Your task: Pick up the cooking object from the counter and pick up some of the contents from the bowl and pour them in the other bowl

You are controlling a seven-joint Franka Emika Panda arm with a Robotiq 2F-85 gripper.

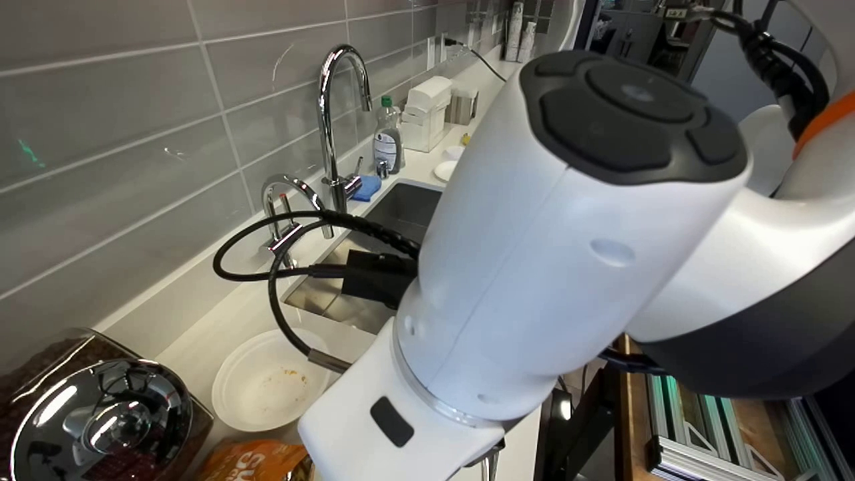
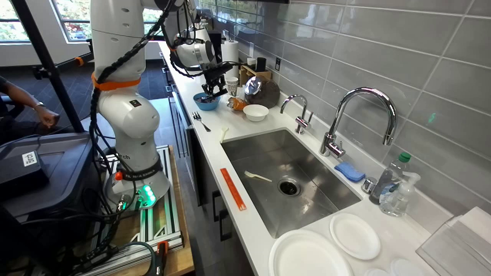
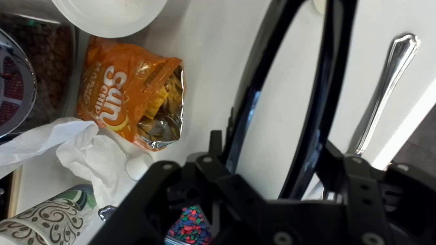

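Note:
The cooking object [image 3: 325,85] is a glossy black utensil that shows in the wrist view as two long arms, like tongs. My gripper [image 3: 272,148] is part open around it, one finger against the outside of each arm. In an exterior view my gripper [image 2: 215,86] is over the blue bowl [image 2: 207,107]; the utensil's far end is too small to tell. The blue bowl's red, green and blue pebbles [image 3: 190,226] show partly behind the gripper in the wrist view. The other bowl, white and shallow, stands near the faucet, in both exterior views [image 1: 267,381] [image 2: 256,112] and the wrist view [image 3: 112,20].
An orange chip bag [image 3: 129,92] lies beside the white bowl. A metal-lidded jar [image 1: 100,427] stands behind it. A patterned cup [image 3: 47,217] and crumpled paper [image 3: 95,153] are near the blue bowl. A fork [image 2: 201,122], a cream spoon [image 2: 224,134] and the sink [image 2: 245,153] are nearby.

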